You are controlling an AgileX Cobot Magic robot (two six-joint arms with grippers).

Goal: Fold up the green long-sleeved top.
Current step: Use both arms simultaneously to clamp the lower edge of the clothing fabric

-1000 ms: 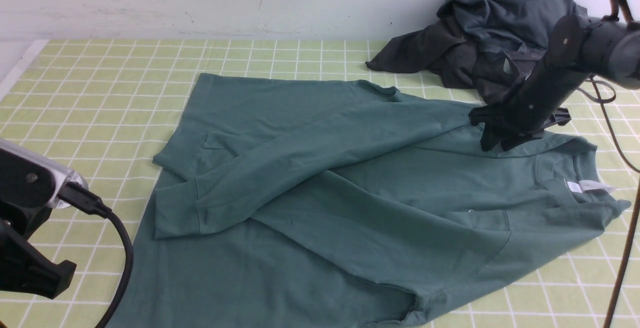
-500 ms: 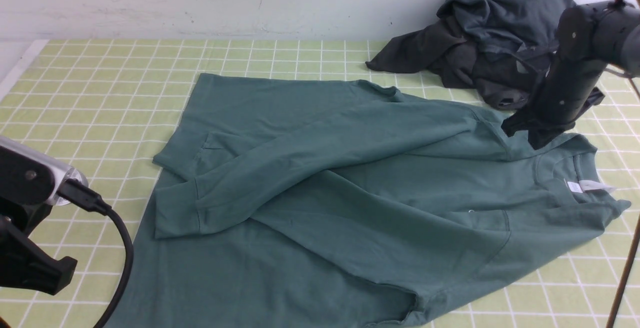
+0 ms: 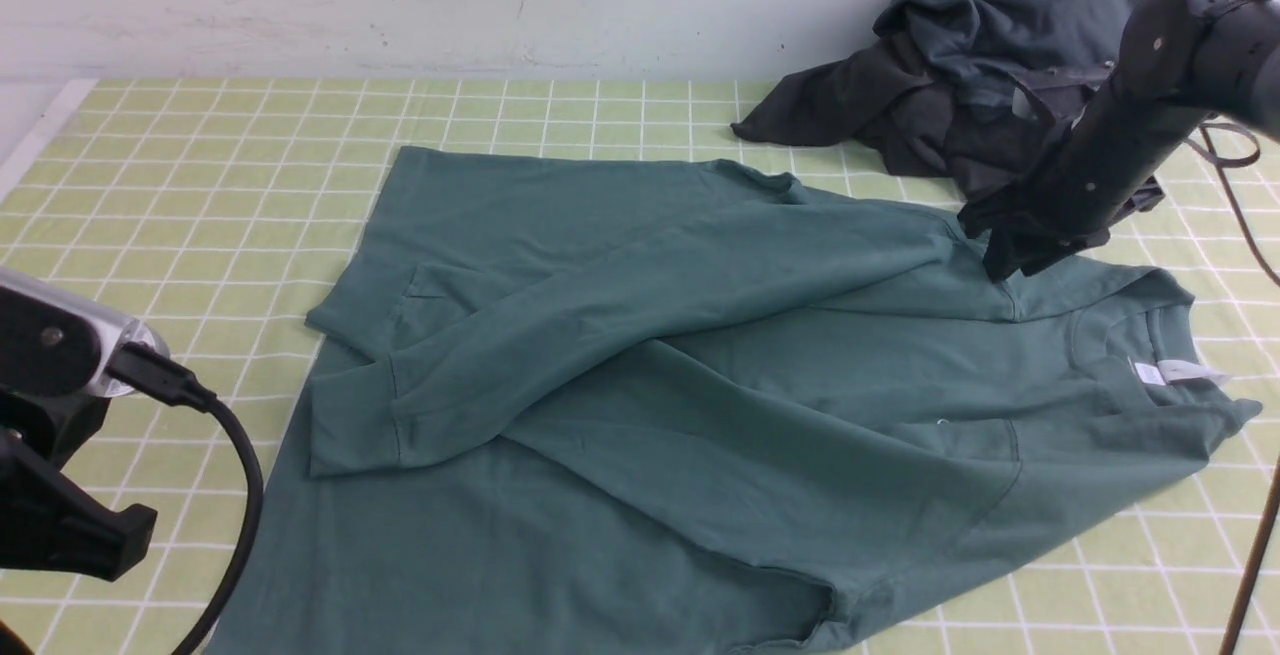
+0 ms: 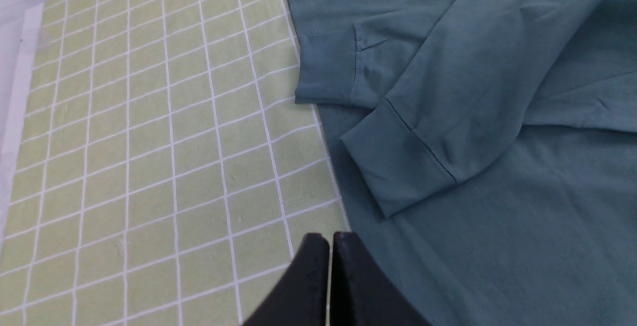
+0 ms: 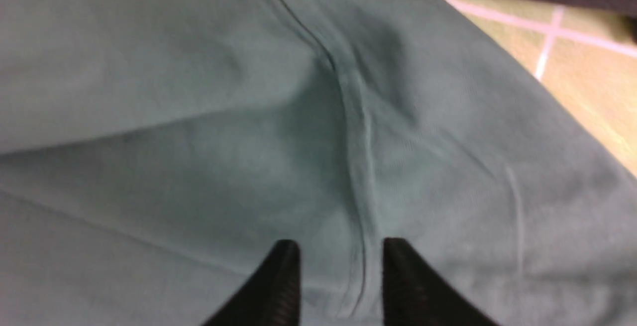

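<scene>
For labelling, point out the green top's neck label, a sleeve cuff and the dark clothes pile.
neck label (image 3: 1185, 372), front view, white tag's middle.
sleeve cuff (image 4: 395, 162), left wrist view, ribbed band.
dark clothes pile (image 3: 980, 35), front view, upper folds.

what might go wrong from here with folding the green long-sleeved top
1. The right gripper stands open at a shoulder seam of the muted teal-green knit top. Closing there may pinch only one layer, so the fold could drag unevenly.
2. The heap of charcoal-grey garments lies close beside that shoulder, so a lift could snag it.
3. The ribbed sleeve cuff lies loose across the body and may slide off when the cloth moves.
</scene>
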